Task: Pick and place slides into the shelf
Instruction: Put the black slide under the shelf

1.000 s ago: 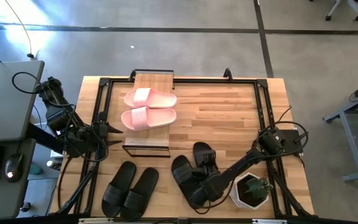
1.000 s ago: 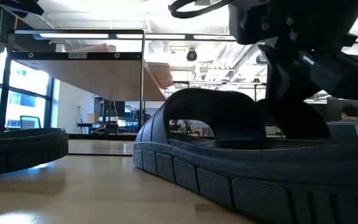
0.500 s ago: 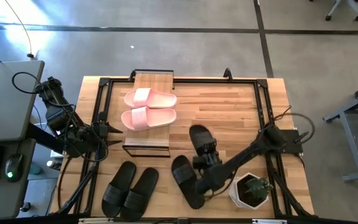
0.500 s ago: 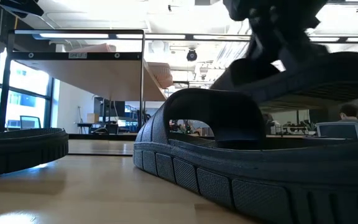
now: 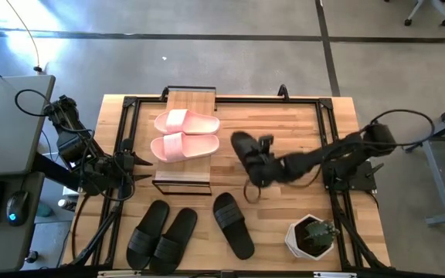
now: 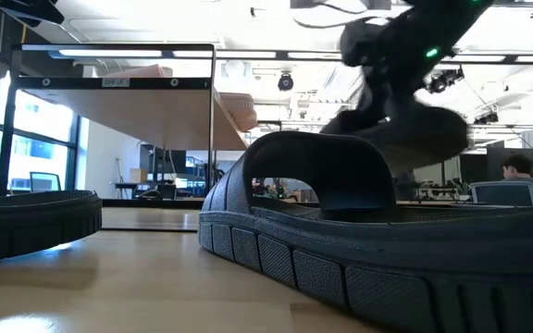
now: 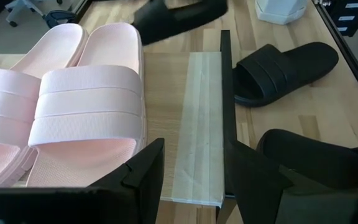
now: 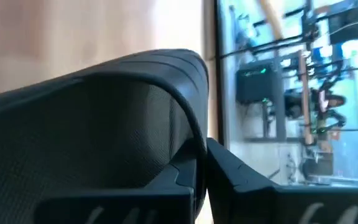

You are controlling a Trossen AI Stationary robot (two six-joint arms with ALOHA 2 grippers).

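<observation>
— What filled the middle of the overhead picture?

— The wooden table, with a black frame running round its edge. At its upper left stood the shelf, a light plank on a black metal rack, and the pale pink pair lay side by side across that plank.

— And the black slides?

— One black pair lay at the lower left of the table. A single black slide lay at lower centre; in the table-level picture it loomed across the foreground and hid most of what was behind it. The fourth black slide was in the air just right of the shelf, near the picture's centre.

— What held it?

— The right gripper, its arm stretched in from the right edge. The wrist picture showed its dark fingers clamped together on the slide's strap.

— The other arm?

— The left gripper waited at the table's left edge, level with the shelf's near end. Its fingers stood apart, holding nothing, the shelf plank showing between them.

— Anything smaller about?

— A small potted plant in a white pot sat at the lower right. Off the table at far left were a grey desk and a computer mouse.
</observation>
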